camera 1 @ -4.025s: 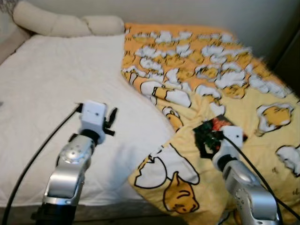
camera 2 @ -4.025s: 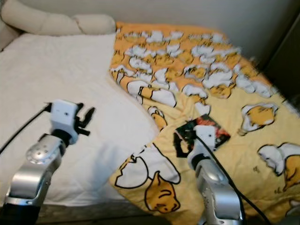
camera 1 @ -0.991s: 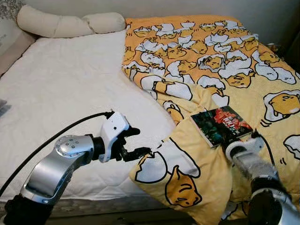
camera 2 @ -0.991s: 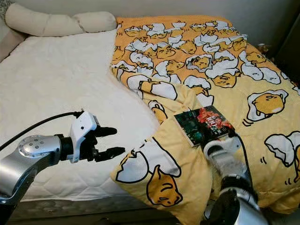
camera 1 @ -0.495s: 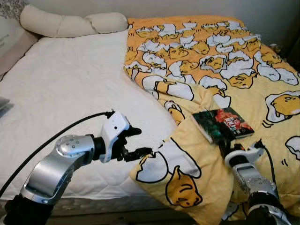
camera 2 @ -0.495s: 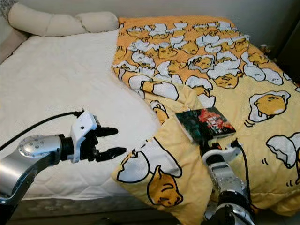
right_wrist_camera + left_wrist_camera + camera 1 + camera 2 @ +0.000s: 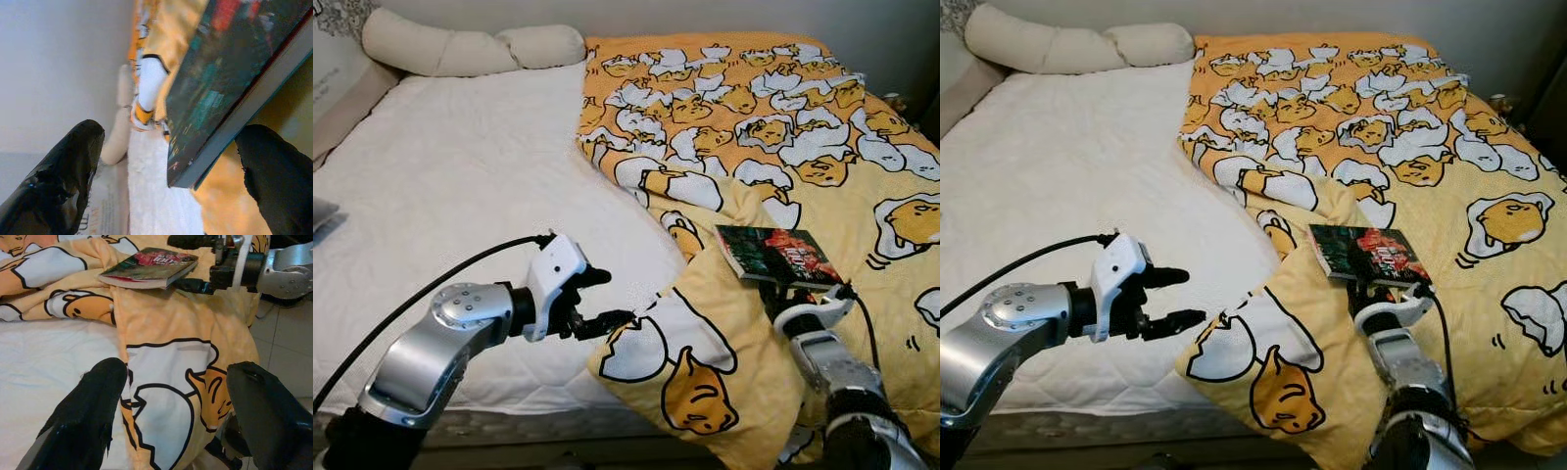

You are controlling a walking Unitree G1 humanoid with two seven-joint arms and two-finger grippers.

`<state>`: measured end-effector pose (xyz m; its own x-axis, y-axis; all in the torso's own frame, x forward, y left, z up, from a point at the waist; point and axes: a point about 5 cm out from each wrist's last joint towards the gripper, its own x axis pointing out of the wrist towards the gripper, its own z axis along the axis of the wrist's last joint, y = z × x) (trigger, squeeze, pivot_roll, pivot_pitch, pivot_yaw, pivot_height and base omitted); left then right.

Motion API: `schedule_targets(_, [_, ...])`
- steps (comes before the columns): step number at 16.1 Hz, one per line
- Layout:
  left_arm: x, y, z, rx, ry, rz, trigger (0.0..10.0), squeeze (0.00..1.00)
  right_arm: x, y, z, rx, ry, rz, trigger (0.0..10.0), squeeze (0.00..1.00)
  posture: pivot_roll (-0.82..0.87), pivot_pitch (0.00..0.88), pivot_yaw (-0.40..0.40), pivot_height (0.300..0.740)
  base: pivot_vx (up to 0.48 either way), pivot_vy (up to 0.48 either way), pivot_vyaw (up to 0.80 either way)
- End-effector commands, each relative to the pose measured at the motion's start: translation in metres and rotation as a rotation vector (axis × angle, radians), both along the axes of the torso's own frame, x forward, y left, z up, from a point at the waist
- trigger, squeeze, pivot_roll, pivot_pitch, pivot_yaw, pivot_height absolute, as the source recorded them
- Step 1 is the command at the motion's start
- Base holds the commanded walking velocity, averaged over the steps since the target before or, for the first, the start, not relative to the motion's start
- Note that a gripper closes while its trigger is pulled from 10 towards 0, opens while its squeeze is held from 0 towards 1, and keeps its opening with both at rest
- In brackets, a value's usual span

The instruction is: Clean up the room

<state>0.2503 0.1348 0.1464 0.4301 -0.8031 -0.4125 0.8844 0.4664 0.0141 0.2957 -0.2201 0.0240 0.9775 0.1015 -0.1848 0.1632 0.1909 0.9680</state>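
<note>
White mattress [image 7: 460, 186] fills the left of the frame, the yellow blanket [image 7: 803, 157] the right. My left gripper [image 7: 599, 299] gapes empty at the blanket's folded corner [image 7: 656, 348], lower centre. My right gripper [image 7: 171, 161], also wide and empty, faces the book [image 7: 771, 255]. I should slide one finger beneath it, then close squarely across its spine.

The blanket [image 7: 754, 147] is soft matt cloth, printed yellow and creased. The mattress cover [image 7: 460, 196] is white quilted fabric with a fine dimpled texture. The book [image 7: 775, 255] has a glossy cover over paper pages. The arms show brushed silver metal; the fingers [image 7: 83, 431] are shiny black plastic.
</note>
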Motion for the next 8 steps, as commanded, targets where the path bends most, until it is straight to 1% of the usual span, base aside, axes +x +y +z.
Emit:
schedule_targets(1, [0.0016,0.0002,0.0025,0.012,-0.018,0.001,10.0,0.0,0.0036,-0.0004,0.0007,0.001,0.028,-0.018,4.7,0.0,0.1,0.0,0.056,0.74,0.0,0.0,0.0])
schedule_targets(2, [0.0019,0.0002,0.0022,0.016,-0.019,0.001,10.0,0.0,0.005,0.0023,-0.0017,0.015,0.065,-0.034,2.1,0.0,0.1,0.0,0.059,0.74,0.0,0.0,0.0])
schedule_targets(3, [0.002,0.0003,0.0017,0.02,-0.018,0.002,10.0,0.0,0.0055,0.0039,-0.0043,0.032,0.098,-0.054,0.0,0.0,0.1,0.0,0.059,0.74,0.0,0.0,0.0])
schedule_targets(4, [0.0019,0.0003,0.0016,0.023,-0.019,0.0,10.0,0.0,0.0055,0.0036,-0.0062,0.042,0.115,-0.074,0.0,0.0,0.11,0.0,0.06,0.74,0.0,0.0,0.0])
schedule_targets(6, [0.0018,-0.0003,0.0018,0.023,-0.02,-0.002,10.0,0.0,0.0064,0.0031,-0.0065,0.069,0.114,-0.106,0.0,0.0,0.11,0.0,0.057,0.74,0.0,0.0,0.0])
schedule_targets(8, [-0.0018,-0.0031,0.0017,0.014,-0.013,-0.026,10.0,0.0,0.0059,0.0003,-0.008,0.091,0.11,-0.164,0.0,0.0,0.11,0.0,0.059,0.74,0.0,0.0,0.0])
